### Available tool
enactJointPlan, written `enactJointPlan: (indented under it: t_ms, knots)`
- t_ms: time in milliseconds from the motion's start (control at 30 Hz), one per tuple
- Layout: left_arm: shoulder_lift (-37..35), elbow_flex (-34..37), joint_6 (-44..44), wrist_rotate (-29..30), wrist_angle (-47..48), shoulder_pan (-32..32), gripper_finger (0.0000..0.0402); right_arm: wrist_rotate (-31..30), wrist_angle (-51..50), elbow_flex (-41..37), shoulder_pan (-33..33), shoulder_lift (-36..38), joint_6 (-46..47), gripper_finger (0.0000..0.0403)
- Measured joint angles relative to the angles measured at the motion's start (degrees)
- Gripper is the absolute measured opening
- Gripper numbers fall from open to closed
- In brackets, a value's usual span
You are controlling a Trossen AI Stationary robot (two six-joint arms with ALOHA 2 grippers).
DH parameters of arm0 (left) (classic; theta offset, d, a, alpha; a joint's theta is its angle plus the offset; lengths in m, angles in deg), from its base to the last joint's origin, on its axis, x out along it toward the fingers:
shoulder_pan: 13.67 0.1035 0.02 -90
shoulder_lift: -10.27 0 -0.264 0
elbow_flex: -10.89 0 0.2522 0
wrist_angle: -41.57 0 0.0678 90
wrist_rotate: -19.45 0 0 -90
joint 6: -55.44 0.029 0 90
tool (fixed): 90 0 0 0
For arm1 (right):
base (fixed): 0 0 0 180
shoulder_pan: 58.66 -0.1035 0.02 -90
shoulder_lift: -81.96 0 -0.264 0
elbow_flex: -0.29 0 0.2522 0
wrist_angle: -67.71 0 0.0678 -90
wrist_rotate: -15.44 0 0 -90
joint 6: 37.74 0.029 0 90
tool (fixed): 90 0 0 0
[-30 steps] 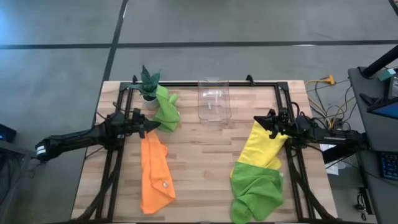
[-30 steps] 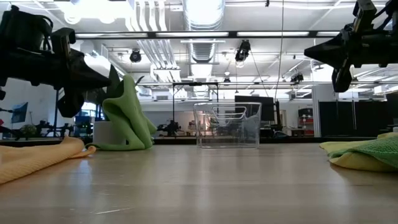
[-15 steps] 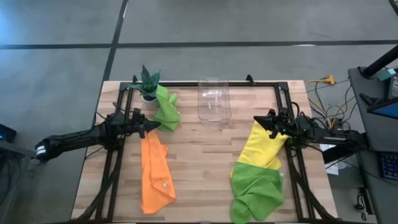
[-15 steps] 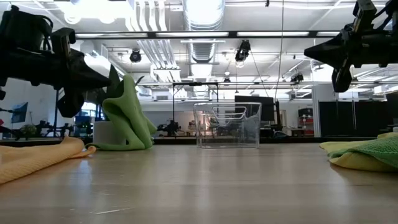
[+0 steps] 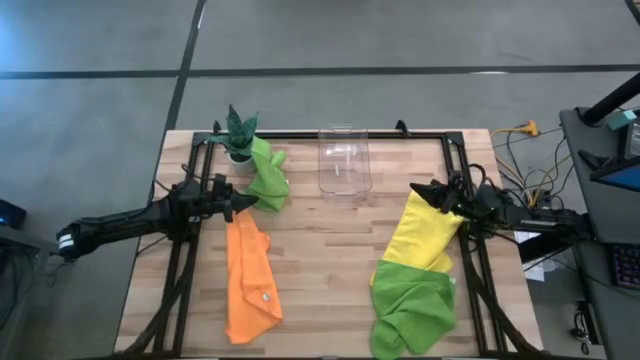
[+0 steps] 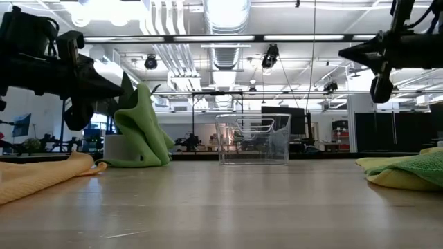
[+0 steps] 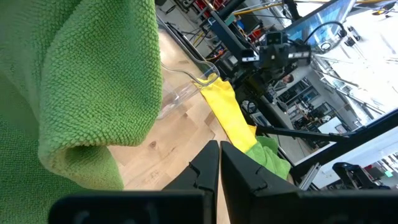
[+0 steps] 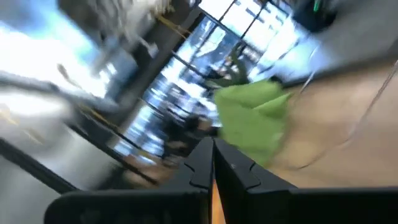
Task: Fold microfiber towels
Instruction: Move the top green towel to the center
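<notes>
Both my pincers were closed and empty: left pincer [image 5: 244, 202] at nine o'clock of the tabletop [image 5: 330, 250], right pincer [image 5: 420, 189] at three. Orange towel [image 5: 248, 275] lay at seven, yellow towel [image 5: 424, 232] at four. I judged I should open wide and pinch a corner.

Both dark arms hover above the wooden table, left gripper [image 5: 247, 202] and right gripper [image 5: 418, 188] clamped tight, empty.
</notes>
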Motion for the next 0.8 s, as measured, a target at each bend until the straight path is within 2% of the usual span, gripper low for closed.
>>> enactJointPlan:
  t_ms: [167, 400, 533, 600, 700, 800]
  knots:
    - [0.04, 0.01, 0.01, 0.67, 0.00, 0.01, 0.0000, 2.25, 1.30, 0.00, 0.00, 0.00, 17.20, 0.0009]
    - [0.08, 0.02, -0.88, 0.74, -0.65, 0.01, 0.0000, 9.22, 1.33, 0.00, -0.04, 0.04, 19.85, 0.0009]
    - [0.05, 0.02, -19.04, 0.60, -6.96, -0.03, 0.0000, 10.75, 1.33, 0.00, -0.11, 0.02, 19.87, 0.0009]
    - [0.02, 0.00, -22.61, 1.41, -10.02, -0.03, 0.0000, 10.74, 2.14, 0.00, -0.11, -0.01, 19.96, 0.0009]
    - [-0.01, 0.02, -24.92, 1.61, -16.52, -0.14, 0.0000, 7.41, 5.71, 0.00, -0.11, -0.07, 16.32, 0.0009]
    - [0.42, 0.02, -22.73, 2.10, -27.85, -0.14, 0.0000, -2.82, 10.03, 0.00, -0.11, -0.11, 11.58, 0.0009]
